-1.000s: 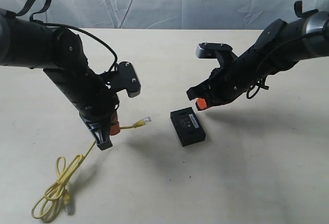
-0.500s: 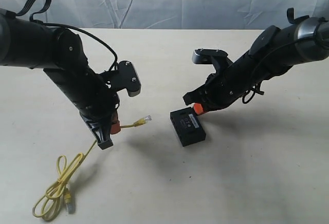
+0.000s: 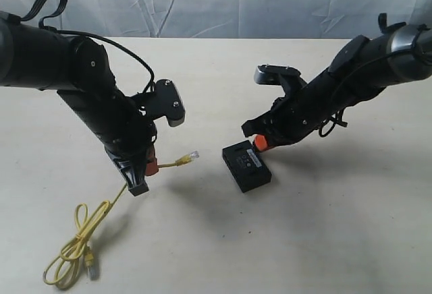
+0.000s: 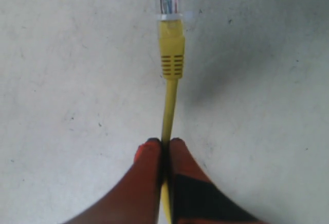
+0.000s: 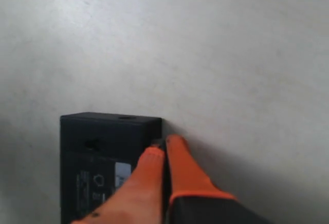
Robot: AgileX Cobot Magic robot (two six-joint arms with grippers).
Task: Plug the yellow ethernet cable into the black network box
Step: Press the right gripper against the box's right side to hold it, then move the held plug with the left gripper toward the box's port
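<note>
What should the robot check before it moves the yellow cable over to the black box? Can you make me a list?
1. Is the yellow ethernet cable pinched in the left fingers? Ok.
2. Is the clear plug sticking out free? Ok.
3. Is the plug in the black network box? Not ok, bare table lies between them.
4. Is the box's socket in view? Cannot tell.
5. Are the right fingers steadying the box? Cannot tell; they are shut at its corner.
6. Is the spare loop lying loose? Ok.
</note>
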